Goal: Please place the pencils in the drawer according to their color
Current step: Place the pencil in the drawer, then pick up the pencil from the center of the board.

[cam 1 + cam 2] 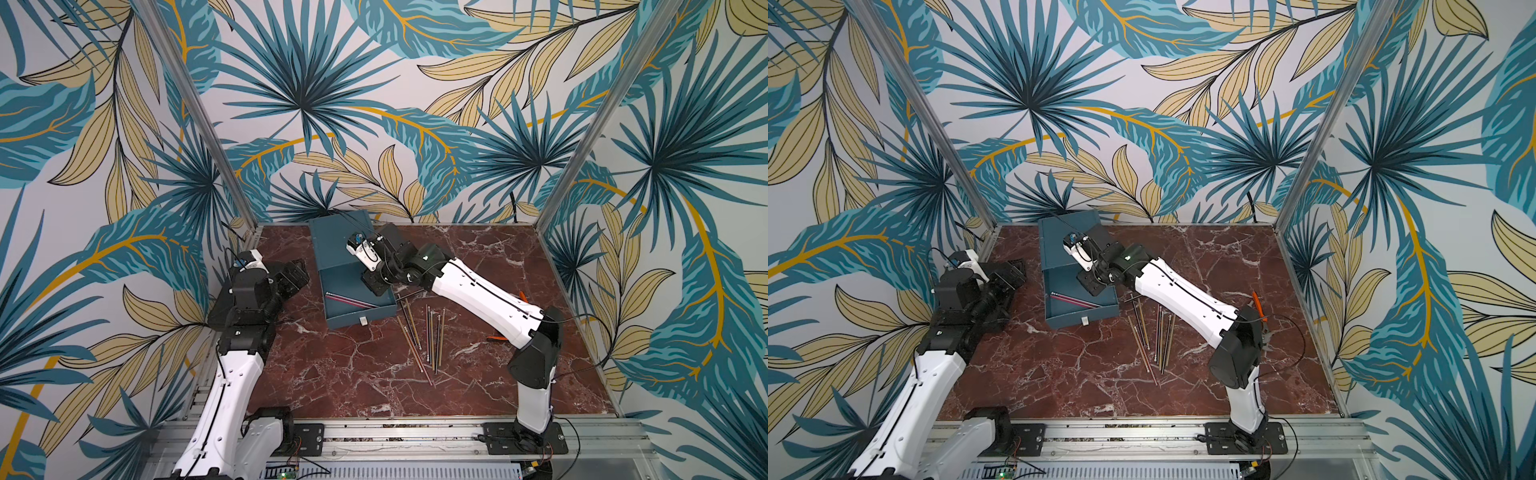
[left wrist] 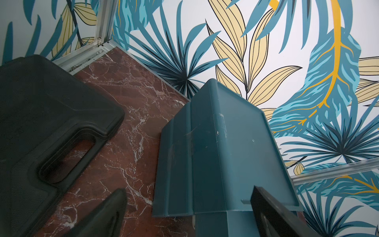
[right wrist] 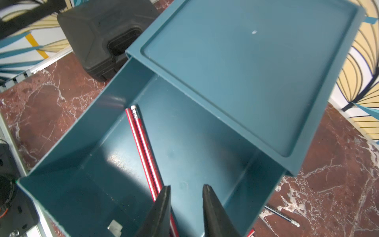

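Observation:
The teal drawer cabinet (image 1: 338,237) (image 1: 1067,237) stands at the back of the table with one drawer (image 1: 361,316) (image 3: 67,164) pulled out toward the front. Two red pencils (image 1: 351,300) (image 1: 1073,300) (image 3: 143,143) lie side by side on the drawer floor. My right gripper (image 3: 186,186) (image 1: 376,282) hangs over the drawer, open, with nothing between its fingers. Several tan and dark pencils (image 1: 419,332) (image 1: 1154,332) lie loose on the table right of the drawer. My left gripper (image 2: 188,189) (image 1: 297,274) is open beside the cabinet's left side, holding nothing.
A flat black case (image 2: 51,112) (image 3: 102,30) lies left of the cabinet, under my left arm. An orange-handled tool (image 1: 496,338) (image 1: 1258,303) sits behind my right arm. One dark pencil (image 3: 281,215) lies just outside the drawer's right wall. Patterned walls close in three sides.

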Robot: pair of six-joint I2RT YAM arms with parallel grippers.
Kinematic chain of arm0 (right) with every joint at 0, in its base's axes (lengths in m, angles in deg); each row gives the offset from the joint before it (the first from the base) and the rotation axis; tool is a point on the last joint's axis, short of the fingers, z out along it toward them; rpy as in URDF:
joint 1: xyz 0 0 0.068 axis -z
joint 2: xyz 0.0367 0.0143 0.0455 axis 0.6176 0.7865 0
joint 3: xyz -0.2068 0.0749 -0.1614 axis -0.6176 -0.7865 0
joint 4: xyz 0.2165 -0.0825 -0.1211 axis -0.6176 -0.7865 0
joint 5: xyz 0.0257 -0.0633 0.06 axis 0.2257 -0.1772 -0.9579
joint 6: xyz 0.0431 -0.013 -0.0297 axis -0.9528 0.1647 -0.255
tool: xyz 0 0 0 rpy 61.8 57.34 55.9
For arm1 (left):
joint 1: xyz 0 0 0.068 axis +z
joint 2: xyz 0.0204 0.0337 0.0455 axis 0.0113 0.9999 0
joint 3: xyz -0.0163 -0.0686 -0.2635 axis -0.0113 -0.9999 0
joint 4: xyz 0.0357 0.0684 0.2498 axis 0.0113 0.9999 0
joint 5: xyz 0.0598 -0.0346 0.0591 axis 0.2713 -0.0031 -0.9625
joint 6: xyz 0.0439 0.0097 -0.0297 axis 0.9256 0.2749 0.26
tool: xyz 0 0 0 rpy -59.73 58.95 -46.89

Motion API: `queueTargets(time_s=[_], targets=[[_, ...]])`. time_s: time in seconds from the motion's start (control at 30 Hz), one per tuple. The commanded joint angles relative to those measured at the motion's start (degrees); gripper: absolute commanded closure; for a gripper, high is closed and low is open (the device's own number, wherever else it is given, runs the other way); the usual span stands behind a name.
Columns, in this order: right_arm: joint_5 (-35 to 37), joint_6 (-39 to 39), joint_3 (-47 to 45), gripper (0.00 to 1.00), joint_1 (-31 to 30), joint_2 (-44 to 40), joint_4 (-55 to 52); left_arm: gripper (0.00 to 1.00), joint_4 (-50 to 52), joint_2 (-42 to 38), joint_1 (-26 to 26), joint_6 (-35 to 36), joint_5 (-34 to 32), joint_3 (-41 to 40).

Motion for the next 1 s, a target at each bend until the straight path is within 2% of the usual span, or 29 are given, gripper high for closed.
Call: queueTargets(time_s=[0.0, 0.17, 0.37, 0.67, 0.97], targets=[[4.3, -4.8, 0.9, 0.69, -0.3, -3.1, -0.8, 0.0, 0.1, -1.0, 1.0, 0.7, -0.4, -0.2], [12.0, -10.5, -2.0, 0.68, -0.3, -7.3, -1.1, 0.0, -0.1, -0.9, 1.0, 0.6, -0.3, -0.1], [19.9, -18.5, -9.9, 0.66, 0.6, -13.6, -3.2, 0.0, -0.3, -0.7, 1.0, 0.7, -0.4, -0.1], [18.8, -31.5, -25.7, 0.66, 2.7, -19.8, -5.3, 0.0, -0.5, -0.2, 1.0, 0.6, -0.5, -0.2], [12.6, -40.2, -36.0, 0.67, 6.4, -16.9, -5.6, 0.0, -0.5, 0.0, 1.0, 0.6, -0.7, -0.8]])
